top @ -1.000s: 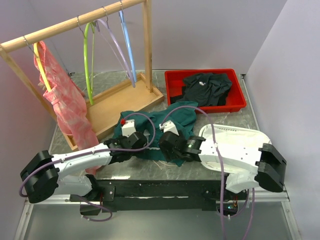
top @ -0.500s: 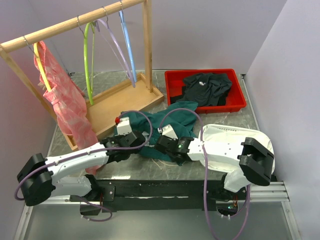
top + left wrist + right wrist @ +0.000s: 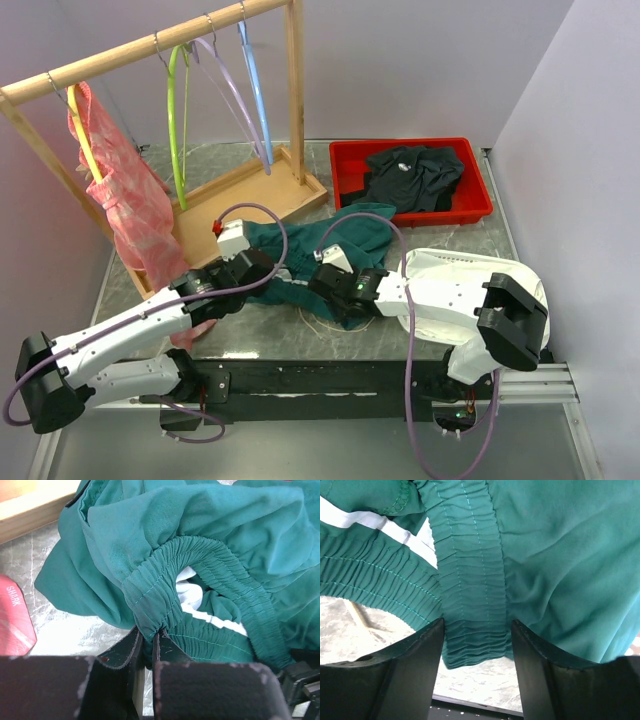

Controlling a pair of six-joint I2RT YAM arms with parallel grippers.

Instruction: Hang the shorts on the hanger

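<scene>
Pale lilac walls [image 3: 420, 60] meet in a corner behind a grey marbled tabletop [image 3: 470, 250]. Wooden clothes rack [image 3: 150, 45] stands at the left on a wooden base tray [image 3: 235, 200], rail slanting up to the right. Red plastic bin [image 3: 412, 180] sits at the back right of the table. Black frame [image 3: 330, 375] runs along the near edge. Even, soft light.

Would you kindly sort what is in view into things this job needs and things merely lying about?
Needed:
shorts
green hanger
left gripper
right gripper

Lying about:
red bin with a black garment
pink garment
yellow hanger
lilac hanger
blue hanger
</scene>
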